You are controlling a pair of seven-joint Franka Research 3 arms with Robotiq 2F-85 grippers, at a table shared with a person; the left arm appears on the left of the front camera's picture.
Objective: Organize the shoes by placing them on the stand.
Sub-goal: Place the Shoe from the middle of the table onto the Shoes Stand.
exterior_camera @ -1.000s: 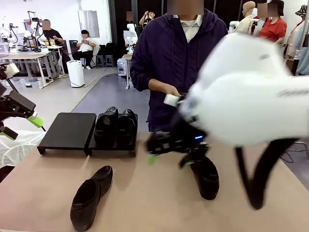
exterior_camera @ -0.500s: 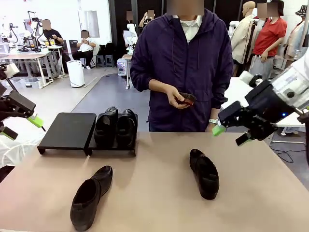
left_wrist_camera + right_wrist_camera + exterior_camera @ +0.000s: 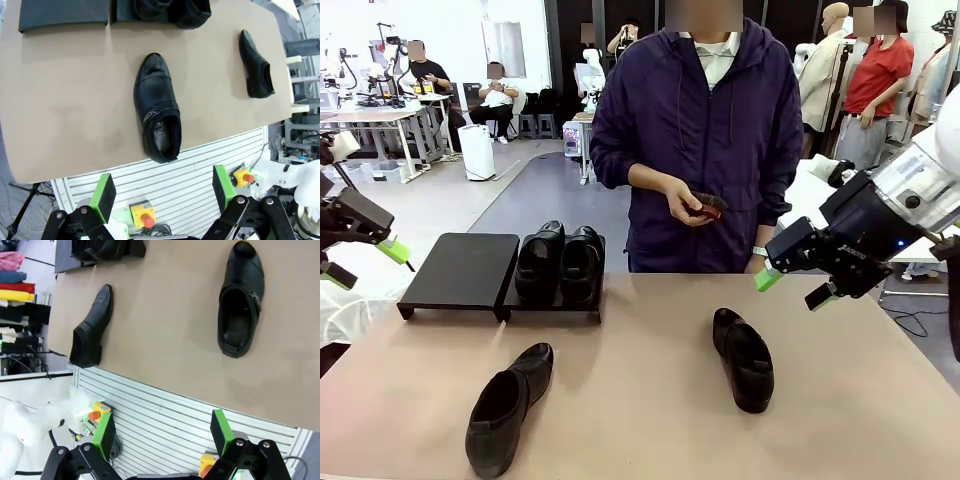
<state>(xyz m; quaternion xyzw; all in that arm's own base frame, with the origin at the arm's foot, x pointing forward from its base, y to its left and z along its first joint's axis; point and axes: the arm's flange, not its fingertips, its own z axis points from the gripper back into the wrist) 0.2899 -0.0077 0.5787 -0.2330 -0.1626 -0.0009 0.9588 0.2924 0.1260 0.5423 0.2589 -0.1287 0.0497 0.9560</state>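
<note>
Four glossy black slip-on shoes are in view. Two of them stand side by side, touching, on the right platform of the one low black stand (image 3: 460, 262), which has two joined platforms: the left racked shoe (image 3: 541, 262) and the right racked shoe (image 3: 584, 262). The stand sits at the far left of the tan table (image 3: 640, 430).

The other two shoes lie on the bare tabletop, well apart from each other. The near-left shoe (image 3: 505, 405) lies at an angle in front of the stand, heel opening toward the robot's edge and toe toward the rack. The right shoe (image 3: 743, 358) lies right of the table's middle, toe toward the far side and opening toward the robot.

Two grippers show. The right gripper (image 3: 795, 287) hovers above the table's right part, higher than the right shoe and beside it on its right, clear of it. Its green-padded jaws are spread wide with nothing between them. The left gripper (image 3: 363, 266) hangs off the table's left edge, left of the stand, jaws likewise spread and empty.

One person stands at the far side, one hand (image 3: 682, 200) holding a small reddish-brown object (image 3: 708, 206) against the body.
</note>
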